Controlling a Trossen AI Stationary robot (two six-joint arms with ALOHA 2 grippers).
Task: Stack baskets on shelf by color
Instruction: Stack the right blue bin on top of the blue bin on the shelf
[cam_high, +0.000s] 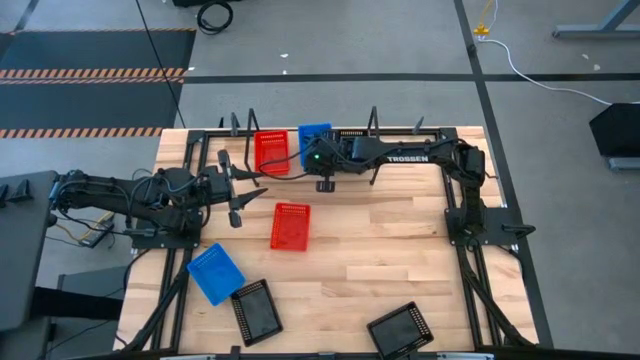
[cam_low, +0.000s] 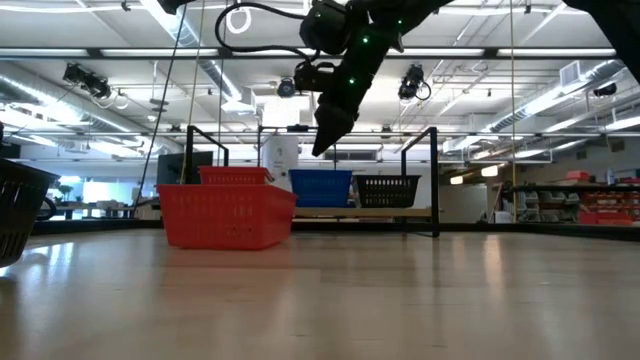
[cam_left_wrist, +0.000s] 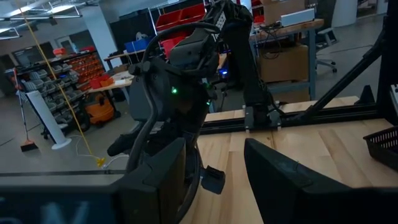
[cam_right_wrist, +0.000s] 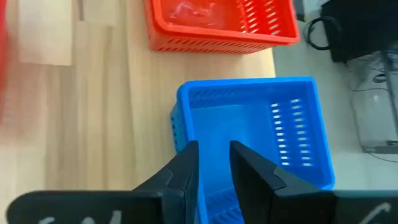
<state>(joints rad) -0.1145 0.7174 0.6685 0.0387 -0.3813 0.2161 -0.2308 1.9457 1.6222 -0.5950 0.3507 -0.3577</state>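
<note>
My right gripper hovers above the near side of a blue basket, fingers pointing down with a narrow gap, holding nothing; the low view shows it clear above the baskets. On the shelf sit a red basket, the blue basket and a black basket. On the table rest a red basket, a blue basket and two black baskets. My left gripper waits open at the table's left, holding nothing.
Black wire uprights rise from the shelf along the table's far edge. Black arm frames run down both sides of the table. Bare wood lies between the red table basket and the right frame. One black basket stands close to the low camera.
</note>
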